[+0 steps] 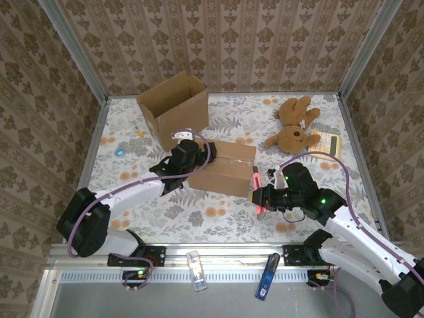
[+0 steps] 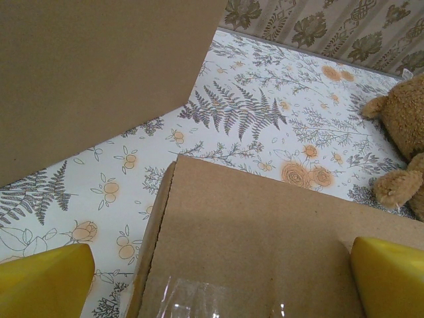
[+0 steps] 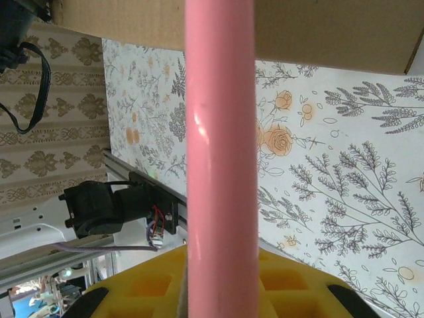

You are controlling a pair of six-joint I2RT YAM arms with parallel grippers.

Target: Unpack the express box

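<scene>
**Operator:** What is the closed box (image 1: 222, 176) at centre frame made of?

**Manual:** You will see matt brown cardboard with a slightly fibrous face. A glossy clear tape strip (image 2: 218, 301) runs over its top, at the lower edge of the left wrist view.

**Operator:** And the pink rod (image 3: 220, 152)?

**Manual:** Smooth plastic with a soft sheen. Note the yellow fingers (image 2: 46, 281): smooth, matt plastic. The bear (image 1: 293, 126) at upper right is fuzzy brown plush. The table cover (image 1: 126, 199) is a matt floral print.
</scene>
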